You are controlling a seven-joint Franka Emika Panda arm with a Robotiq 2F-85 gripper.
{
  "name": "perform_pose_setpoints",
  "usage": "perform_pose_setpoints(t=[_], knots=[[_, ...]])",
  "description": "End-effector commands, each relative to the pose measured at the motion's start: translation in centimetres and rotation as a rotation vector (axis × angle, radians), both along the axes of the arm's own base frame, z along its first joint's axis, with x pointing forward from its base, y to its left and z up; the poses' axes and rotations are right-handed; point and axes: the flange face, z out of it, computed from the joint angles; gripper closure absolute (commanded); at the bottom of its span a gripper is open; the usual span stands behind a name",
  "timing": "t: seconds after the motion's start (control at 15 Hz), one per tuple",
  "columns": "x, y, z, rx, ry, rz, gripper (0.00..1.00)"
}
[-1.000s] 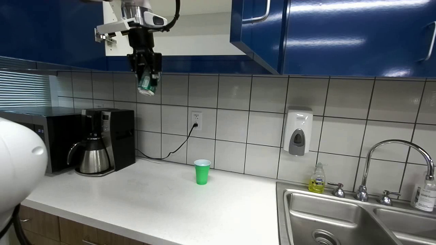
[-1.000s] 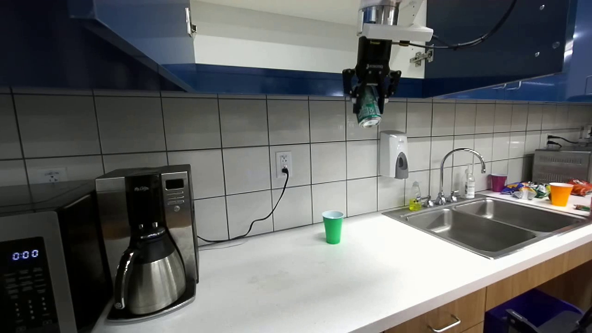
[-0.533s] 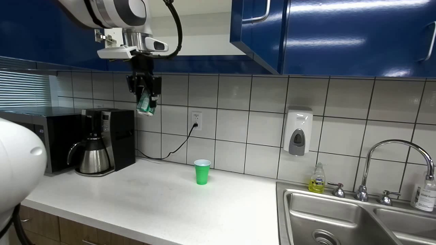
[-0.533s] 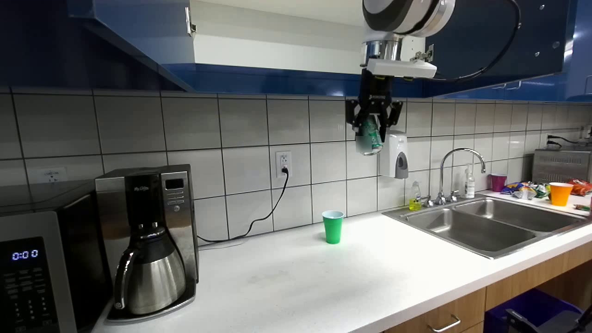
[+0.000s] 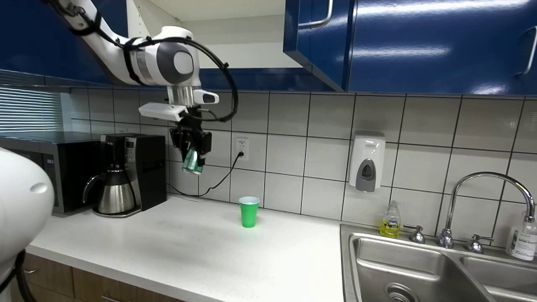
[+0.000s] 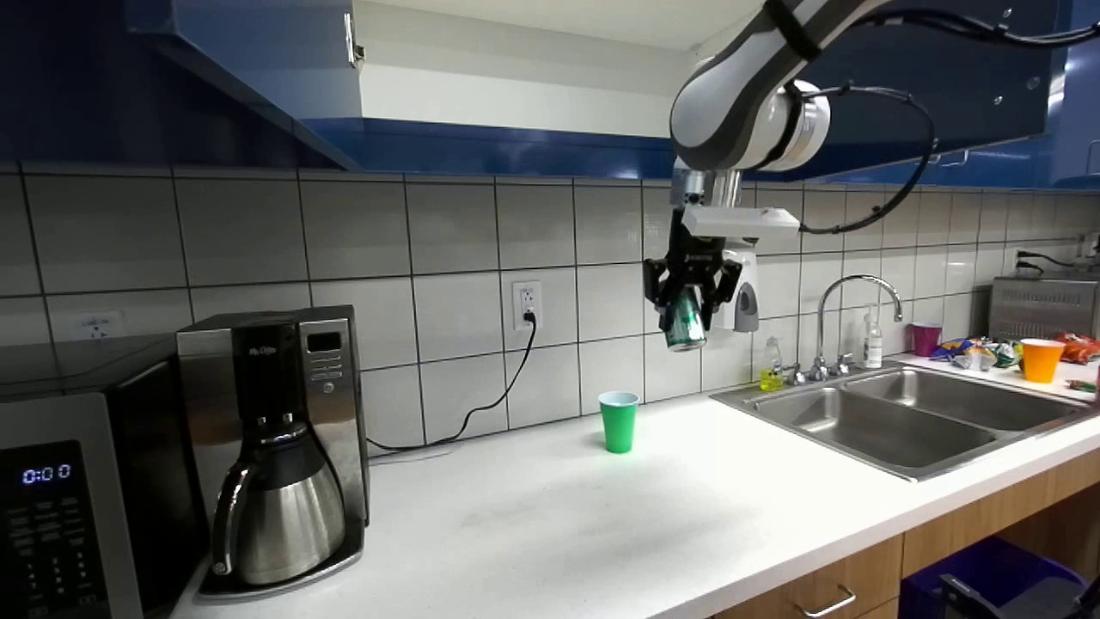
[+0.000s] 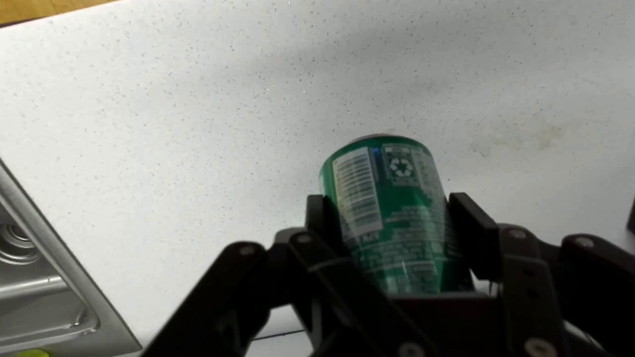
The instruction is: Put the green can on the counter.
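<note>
Gripper (image 6: 687, 315): clamped on the green can (image 7: 392, 208), jaws against opposite sides of it; it points down, a little tilted, well above the table (image 5: 201, 251).
Green can: in the air, held by the gripper and apart from the table; it leans slightly off upright, its lower end sticking out past the jaws. A barcode and a recycling mark face the wrist camera.
Table: long and off-white; speckled in the wrist view, with a faint stain to the right of the can there.
Robot arm (image 5: 115, 63): reaches down in front of the blue wall cabinet (image 6: 516, 146).
Green cup (image 6: 619, 425): upright on the table near the tiled wall (image 5: 285, 155), pale inside; lower than the can and apart from it.
Coffee maker (image 6: 333, 395): on the table beside the microwave (image 6: 47, 542), with a steel carafe (image 6: 292, 516) in it.
Wall outlet (image 6: 527, 297): a black cord (image 6: 519, 370) is plugged in and runs down toward the coffee maker.
Sink (image 5: 348, 268): steel, two basins, set into the table, an arched faucet (image 5: 449, 218) at its back edge.
Dish soap bottle (image 5: 390, 224): holds yellow liquid; stands at the sink's back edge.
Soap dispenser (image 5: 367, 161): white and gray, fixed to the tiled wall.
Beyond the sink: in an exterior view, an orange cup (image 6: 1040, 361), a dark-red cup (image 6: 925, 340) and bright wrappers (image 6: 980, 356).
</note>
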Motion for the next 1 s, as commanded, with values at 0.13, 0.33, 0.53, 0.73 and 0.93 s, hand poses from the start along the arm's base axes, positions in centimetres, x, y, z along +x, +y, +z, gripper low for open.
perform_pose_setpoints(t=[0.13, 0.33, 0.53, 0.73, 0.93], knots=[[3.3, -2.5, -7.6, 0.014, -0.013, 0.003, 0.61], [4.9, -3.4, -11.9, 0.023, -0.021, -0.007, 0.61], [5.9, -3.4, -15.5, 0.028, -0.017, -0.005, 0.61], [6.8, -3.1, -17.9, 0.034, -0.005, -0.006, 0.61], [6.1, -3.0, -19.0, 0.022, 0.023, -0.02, 0.36]])
